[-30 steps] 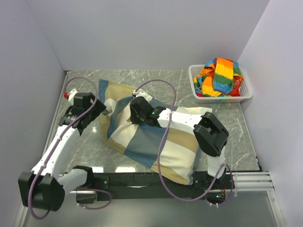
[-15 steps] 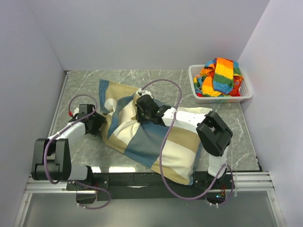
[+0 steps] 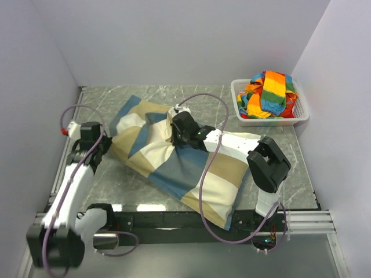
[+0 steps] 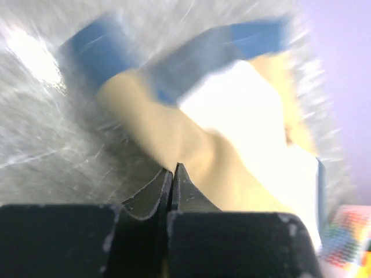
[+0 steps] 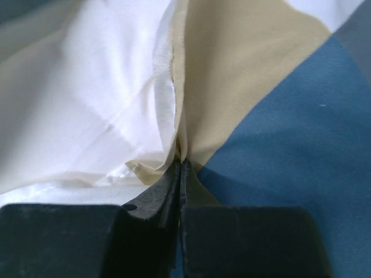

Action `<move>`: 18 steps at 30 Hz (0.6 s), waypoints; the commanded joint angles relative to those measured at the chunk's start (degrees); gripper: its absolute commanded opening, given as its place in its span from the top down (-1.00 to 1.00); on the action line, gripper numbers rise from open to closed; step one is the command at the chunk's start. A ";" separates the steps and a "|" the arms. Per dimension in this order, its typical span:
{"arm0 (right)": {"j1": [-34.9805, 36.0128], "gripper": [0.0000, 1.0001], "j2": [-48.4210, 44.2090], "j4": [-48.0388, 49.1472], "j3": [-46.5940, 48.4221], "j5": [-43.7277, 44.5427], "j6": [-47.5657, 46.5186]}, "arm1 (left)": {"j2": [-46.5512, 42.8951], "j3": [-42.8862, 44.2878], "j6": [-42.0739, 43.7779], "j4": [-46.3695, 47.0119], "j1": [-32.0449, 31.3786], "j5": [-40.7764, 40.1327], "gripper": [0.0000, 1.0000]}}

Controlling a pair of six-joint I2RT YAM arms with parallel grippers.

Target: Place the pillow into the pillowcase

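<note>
Grey marbled surface [image 3: 278,147] enclosed by plain white walls [image 3: 174,40]. A rumpled blue, tan and off-white pillowcase [image 3: 185,168] lies diagonally across its middle. The left fingers [image 4: 149,196] and right fingers [image 5: 155,198] are both closed, pinching its fabric.

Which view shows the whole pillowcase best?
Top external: the pillowcase shows almost whole, its blue, tan and off-white blocks laid out, only the right arm crossing it. Left wrist gives a blurred stretch of it; right wrist only a close patch of pinched cloth.
</note>
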 commanded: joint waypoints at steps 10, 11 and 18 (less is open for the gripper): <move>1.92 0.86 -9.10 -1.63 -1.24 -2.90 -2.77 | -15.90 -0.23 5.54 -7.38 -1.18 -0.63 -0.27; 2.54 0.75 -9.80 -1.63 -1.33 -2.90 -3.47 | -14.32 0.82 6.34 -7.12 -1.18 0.71 -0.26; 1.75 0.12 -2.62 -8.46 12.70 3.77 -9.18 | -6.22 1.71 9.61 -3.77 -11.71 3.37 -0.36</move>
